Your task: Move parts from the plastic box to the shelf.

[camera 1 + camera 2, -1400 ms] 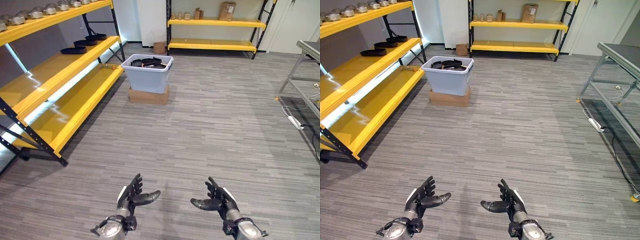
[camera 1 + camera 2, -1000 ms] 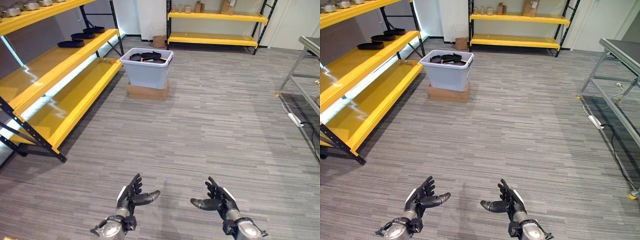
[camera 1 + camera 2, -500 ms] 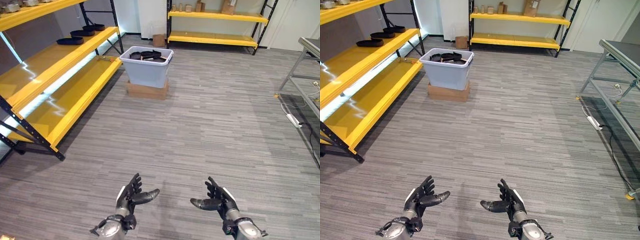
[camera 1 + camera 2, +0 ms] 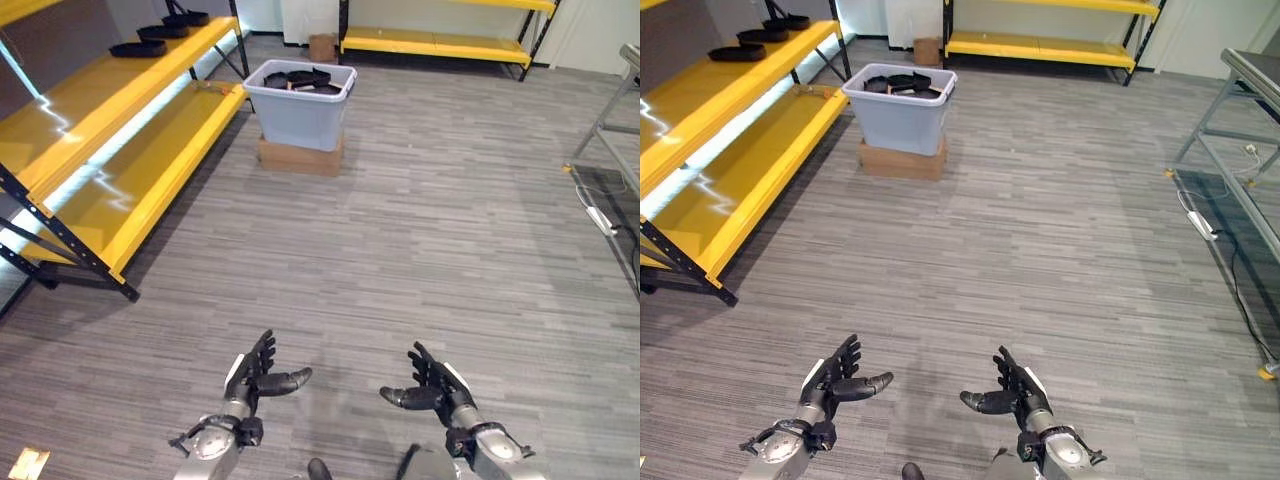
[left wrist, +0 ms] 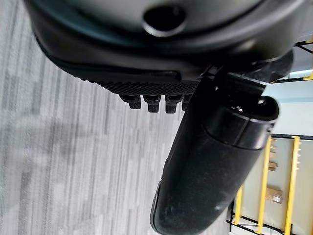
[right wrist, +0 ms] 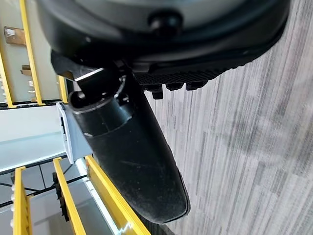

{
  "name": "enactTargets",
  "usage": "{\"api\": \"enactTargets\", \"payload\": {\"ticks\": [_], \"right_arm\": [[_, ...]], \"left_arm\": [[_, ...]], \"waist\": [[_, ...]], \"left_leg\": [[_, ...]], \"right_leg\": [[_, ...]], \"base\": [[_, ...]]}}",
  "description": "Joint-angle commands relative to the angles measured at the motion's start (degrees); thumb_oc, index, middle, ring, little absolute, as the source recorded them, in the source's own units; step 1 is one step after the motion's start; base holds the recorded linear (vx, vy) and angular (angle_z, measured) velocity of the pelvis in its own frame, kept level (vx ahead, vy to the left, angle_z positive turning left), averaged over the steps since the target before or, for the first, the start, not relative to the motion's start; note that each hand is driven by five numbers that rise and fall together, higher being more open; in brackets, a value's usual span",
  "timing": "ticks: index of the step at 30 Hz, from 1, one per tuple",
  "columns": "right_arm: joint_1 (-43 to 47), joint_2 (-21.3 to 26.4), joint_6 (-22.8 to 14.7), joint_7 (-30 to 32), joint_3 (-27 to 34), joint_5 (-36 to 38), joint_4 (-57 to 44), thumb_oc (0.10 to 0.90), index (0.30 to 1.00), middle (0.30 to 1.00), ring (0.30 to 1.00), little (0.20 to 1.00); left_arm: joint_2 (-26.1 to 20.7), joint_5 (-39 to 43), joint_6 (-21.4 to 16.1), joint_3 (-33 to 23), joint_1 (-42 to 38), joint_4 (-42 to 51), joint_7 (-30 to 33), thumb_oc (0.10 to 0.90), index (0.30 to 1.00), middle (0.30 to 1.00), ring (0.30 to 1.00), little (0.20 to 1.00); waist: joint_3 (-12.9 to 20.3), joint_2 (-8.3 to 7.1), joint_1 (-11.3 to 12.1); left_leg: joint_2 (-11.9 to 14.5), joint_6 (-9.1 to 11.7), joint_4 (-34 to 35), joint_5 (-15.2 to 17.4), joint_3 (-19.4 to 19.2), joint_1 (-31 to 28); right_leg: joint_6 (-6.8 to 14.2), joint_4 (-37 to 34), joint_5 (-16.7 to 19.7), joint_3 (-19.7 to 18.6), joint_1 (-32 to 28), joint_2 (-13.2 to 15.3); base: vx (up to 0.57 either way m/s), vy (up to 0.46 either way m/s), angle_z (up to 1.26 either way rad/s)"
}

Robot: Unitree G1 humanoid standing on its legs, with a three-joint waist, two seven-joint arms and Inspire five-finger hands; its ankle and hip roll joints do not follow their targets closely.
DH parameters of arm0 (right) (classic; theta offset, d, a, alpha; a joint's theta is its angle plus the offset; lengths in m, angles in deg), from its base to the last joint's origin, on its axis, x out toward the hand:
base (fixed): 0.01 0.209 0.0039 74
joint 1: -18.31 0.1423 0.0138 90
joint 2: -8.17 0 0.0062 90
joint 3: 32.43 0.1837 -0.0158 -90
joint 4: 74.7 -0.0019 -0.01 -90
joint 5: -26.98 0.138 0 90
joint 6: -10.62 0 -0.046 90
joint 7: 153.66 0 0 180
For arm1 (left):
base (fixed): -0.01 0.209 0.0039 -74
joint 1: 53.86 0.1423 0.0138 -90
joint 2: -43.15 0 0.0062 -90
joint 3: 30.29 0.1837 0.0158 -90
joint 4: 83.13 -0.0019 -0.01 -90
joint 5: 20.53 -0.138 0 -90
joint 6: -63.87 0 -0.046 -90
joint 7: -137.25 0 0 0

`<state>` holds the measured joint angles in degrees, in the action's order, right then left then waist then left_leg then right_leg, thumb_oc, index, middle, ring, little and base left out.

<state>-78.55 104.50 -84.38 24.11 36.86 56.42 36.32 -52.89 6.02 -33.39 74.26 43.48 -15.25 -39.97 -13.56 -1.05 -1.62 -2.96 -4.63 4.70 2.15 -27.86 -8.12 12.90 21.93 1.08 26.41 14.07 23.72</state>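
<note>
Grey plastic box (image 4: 300, 104) w/ black parts (image 4: 297, 78) sits on a cardboard base (image 4: 300, 156), just beside the yellow shelf (image 4: 120, 150). Well short of the box, left hand (image 4: 252, 377) & right hand (image 4: 437, 391) hover over the floor, fingers loosely spread, holding nothing.

Bare grey floor (image 4: 400, 250) lies open up to the plastic box (image 4: 300, 105); the yellow shelf (image 4: 120, 150) flanks the left.
</note>
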Motion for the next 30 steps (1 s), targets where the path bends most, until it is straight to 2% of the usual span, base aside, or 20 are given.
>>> {"api": "enactTargets", "payload": {"ticks": [1, 3, 4, 5, 7, 9, 12, 13, 16, 18, 19, 20, 21, 23, 24, 25, 26, 28, 29, 30], "right_arm": [[4.46, -1.01, -5.31, -0.04, -0.01, 0.59, -2.07, 0.9, 1.0, 1.0, 1.0, 1.0], [4.71, -0.78, -5.35, -0.12, -0.48, 0.02, -2.72, 0.9, 1.0, 1.0, 1.0, 1.0], [4.2, -0.84, -5.21, -0.39, -0.48, 0.16, -2.94, 0.9, 1.0, 1.0, 1.0, 1.0], [4.31, -0.61, -5.3, -0.52, -0.39, 0.57, -2.29, 0.9, 1.0, 1.0, 1.0, 1.0], [4.36, -0.39, -5.38, -0.37, -0.01, 1.08, -2.56, 0.9, 1.0, 1.0, 1.0, 1.0], [4.46, 0.49, -5.8, -0.02, 1.13, 1.57, -2.94, 0.9, 1.0, 1.0, 1.0, 1.0], [4.88, 1.24, -6.31, 0.52, 1.7, 2.67, -2.52, 0.9, 1.0, 1.0, 1.0, 1.0], [4.91, 1.25, -6.32, 0.51, 1.72, 2.69, -2.51, 0.9, 1.0, 1.0, 1.0, 1.0], [5.21, 2.05, -6.27, 0.37, 1.61, 3.41, -1.96, 0.9, 1.0, 1.0, 1.0, 1.0], [5.34, 2.76, -6.17, 0.11, 1.69, 3.97, -1.97, 0.9, 1.0, 1.0, 1.0, 1.0], [5.13, 2.74, -6.12, 0.12, 1.66, 4.09, -1.92, 0.9, 1.0, 1.0, 1.0, 1.0], [4.81, 2.54, -6.12, 0.22, 1.64, 4.28, -1.92, 0.9, 1.0, 1.0, 1.0, 1.0], [4.63, 2.45, -6.17, 0.46, 1.69, 4.39, -1.8, 0.9, 1.0, 1.0, 1.0, 1.0], [4.42, 2.27, -6.44, 0.87, 1.79, 4.47, -1.89, 0.9, 1.0, 1.0, 1.0, 1.0], [4.37, 2.22, -6.44, 0.88, 1.78, 4.45, -1.9, 0.9, 1.0, 1.0, 1.0, 1.0], [4.34, 2.19, -6.43, 0.85, 1.88, 4.42, -1.83, 0.9, 1.0, 1.0, 1.0, 1.0], [4.51, 1.89, -6.58, 0.81, 1.62, 4.19, -1.4, 0.9, 1.0, 1.0, 1.0, 1.0], [4.74, 1.92, -6.69, 0.87, 1.13, 3.64, -1.14, 0.9, 1.0, 1.0, 1.0, 1.0], [4.99, 2.02, -6.73, 0.82, 1.0, 3.59, -1.09, 0.9, 1.0, 1.0, 1.0, 1.0], [5.1, 1.89, -6.59, 0.63, 0.91, 3.65, -1.13, 0.9, 1.0, 1.0, 1.0, 1.0]], "left_arm": [[-0.06, 0.04, -5.84, -0.51, -3.65, 4.61, -0.08, 0.9, 1.0, 1.0, 1.0, 1.0], [0.25, -0.41, -5.91, 0.0, -4.04, 4.46, -0.2, 0.9, 1.0, 1.0, 1.0, 1.0], [0.39, -0.57, -5.99, 0.15, -4.15, 4.31, -0.38, 0.9, 1.0, 1.0, 1.0, 1.0], [1.18, -1.08, -6.26, 1.25, -4.56, 3.6, -0.96, 0.9, 1.0, 1.0, 1.0, 1.0], [1.6, -0.75, -6.24, 1.72, -4.95, 3.48, -1.0, 0.9, 1.0, 1.0, 1.0, 1.0], [2.06, 0.51, -6.36, 1.88, -5.64, 3.66, -1.03, 0.9, 1.0, 1.0, 1.0, 1.0], [1.85, 0.84, -6.32, 2.5, -6.73, 3.47, -0.78, 0.9, 1.0, 1.0, 1.0, 1.0], [1.85, 0.85, -6.32, 2.51, -6.77, 3.46, -0.78, 0.9, 1.0, 1.0, 1.0, 1.0], [1.7, 1.85, -6.44, 2.73, -6.7, 4.13, -1.28, 0.9, 1.0, 1.0, 1.0, 1.0], [1.4, 2.69, -6.4, 2.84, -6.7, 4.32, -1.5, 0.9, 1.0, 1.0, 1.0, 1.0], [1.18, 2.56, -6.2, 2.73, -6.59, 4.28, -1.41, 0.9, 1.0, 1.0, 1.0, 1.0], [1.03, 2.58, -5.97, 2.69, -6.45, 4.22, -1.45, 0.9, 1.0, 1.0, 1.0, 1.0], [0.95, 2.66, -5.9, 2.7, -6.46, 4.12, -1.38, 0.9, 1.0, 1.0, 1.0, 1.0], [0.66, 2.66, -5.88, 2.63, -6.33, 4.27, -1.01, 0.9, 1.0, 1.0, 1.0, 1.0], [0.61, 2.66, -5.85, 2.64, -6.27, 4.32, -0.99, 0.9, 1.0, 1.0, 1.0, 1.0], [0.46, 2.68, -5.78, 2.54, -6.02, 4.56, -1.07, 0.9, 1.0, 1.0, 1.0, 1.0], [0.11, 2.3, -5.91, 2.45, -5.58, 4.71, -1.08, 0.9, 1.0, 1.0, 1.0, 1.0], [-0.18, 1.47, -5.89, 1.89, -4.96, 4.83, -0.87, 0.9, 1.0, 1.0, 1.0, 1.0], [-0.43, 1.25, -5.96, 1.64, -4.94, 4.9, -0.69, 0.9, 1.0, 1.0, 1.0, 1.0], [-0.59, 1.36, -5.99, 1.58, -4.91, 5.1, -0.94, 0.9, 1.0, 1.0, 1.0, 1.0]], "waist": [[3.56, -0.47, 0.3], [3.66, -0.78, -0.36], [3.98, -0.97, -0.27], [5.35, -0.89, -0.15], [5.74, -0.61, -0.59], [6.22, -0.1, -0.94], [6.14, -0.15, -1.21], [6.19, -0.05, -1.27], [5.07, -0.39, -0.26], [3.77, -2.36, 0.81], [3.6, -2.6, 1.04], [3.51, -2.01, 1.36], [3.31, -2.0, 1.64], [3.1, -2.98, 2.13], [3.23, -3.1, 2.13], [3.2, -3.49, 2.24], [3.43, -3.66, 2.67], [3.45, -2.78, 3.86], [3.38, -2.56, 4.23], [3.5, -2.36, 4.01]], "left_leg": [[4.34, 6.5, 0.3, 2.26, 4.05, -5.4], [4.71, 7.36, 0.3, 2.98, 4.62, -6.37], [4.76, 7.72, 0.3, 3.46, 4.98, -7.04], [5.07, 7.92, 0.3, 4.0, 5.18, -8.21], [5.26, 7.85, 0.07, 3.98, 5.76, -8.33], [6.93, 8.66, -3.66, 4.84, 6.2, -7.73], [9.91, 11.07, -12.52, 3.5, 6.46, -4.15], [10.24, 11.24, -13.09, 3.72, 6.58, -3.8], [13.32, 14.6, -26.5, -1.04, 8.25, 1.64], [13.5, 16.38, -35.45, -6.65, 8.4, 6.15], [14.2, 16.68, -37.08, -8.17, 8.12, 6.72], [15.84, 17.62, -36.65, -8.61, 8.59, 7.02], [16.55, 17.26, -34.34, -8.14, 8.22, 7.94], [16.88, 14.93, -28.55, -5.09, 7.67, 11.31], [16.66, 14.74, -28.29, -5.05, 7.54, 11.22], [17.11, 13.74, -26.0, -3.47, 7.17, 12.08], [18.91, 13.63, -16.85, -6.06, 5.82, 14.27], [21.16, 15.01, -8.67, -13.03, 8.17, 16.13], [21.6, 15.38, -7.06, -14.55, 9.07, 15.96], [20.98, 14.97, -6.72, -13.26, 8.69, 14.63]], "right_leg": [[1.32, -16.36, 15.54, 0.05, -2.13, -2.22], [1.7, -20.11, 16.61, -1.83, -1.82, -2.84], [1.39, -20.86, 15.58, -1.78, -2.72, -3.43], [1.0, -20.61, 15.29, 0.06, -4.07, -4.12], [0.85, -20.18, 15.47, 0.37, -4.45, -4.65], [-0.13, -19.51, 13.17, 1.93, -5.72, -6.36], [-2.23, -20.05, 10.47, 2.2, -7.28, -9.36], [-2.36, -20.12, 10.39, 2.34, -7.27, -9.57], [-5.4, -21.71, 7.56, 2.67, -10.32, -12.42], [-8.21, -21.93, 5.67, 4.28, -12.26, -12.67], [-8.91, -21.98, 4.85, 4.7, -12.94, -13.36], [-8.93, -22.19, 3.33, 4.25, -13.94, -15.14], [-8.77, -22.6, 3.04, 4.5, -14.77, -15.63], [-7.76, -23.44, 2.61, 4.75, -16.14, -15.51], [-7.63, -23.46, 2.66, 4.71, -16.07, -15.34], [-7.37, -23.52, 2.45, 4.52, -16.38, -15.12], [-6.5, -23.6, 1.69, 3.71, -16.99, -14.78], [-6.15, -23.47, 0.17, 2.26, -18.39, -15.65], [-6.22, -23.0, -0.56, 1.75, -18.92, -15.75], [-6.21, -22.43, -1.06, 1.5, -19.24, -15.89]], "base": [[0.2, -0.154, 0.14], [0.21, -0.143, 0.14], [0.31, -0.165, 0.33], [0.31, -0.158, 0.39], [0.2, -0.112, 0.33], [0.22, -0.195, 0.41], [0.15, -0.212, 0.19], [0.12, -0.195, 0.08], [0.1, -0.198, -0.04], [0.12, -0.221, -0.2], [0.23, -0.165, -0.23], [0.21, -0.1, -0.12], [0.22, -0.054, -0.02], [0.17, 0.015, 0.12], [0.13, 0.038, 0.27], [0.21, 0.127, 0.19], [0.31, 0.197, 0.06], [0.31, 0.207, -0.06], [0.25, 0.133, -0.25], [0.23, 0.123, -0.63]]}}
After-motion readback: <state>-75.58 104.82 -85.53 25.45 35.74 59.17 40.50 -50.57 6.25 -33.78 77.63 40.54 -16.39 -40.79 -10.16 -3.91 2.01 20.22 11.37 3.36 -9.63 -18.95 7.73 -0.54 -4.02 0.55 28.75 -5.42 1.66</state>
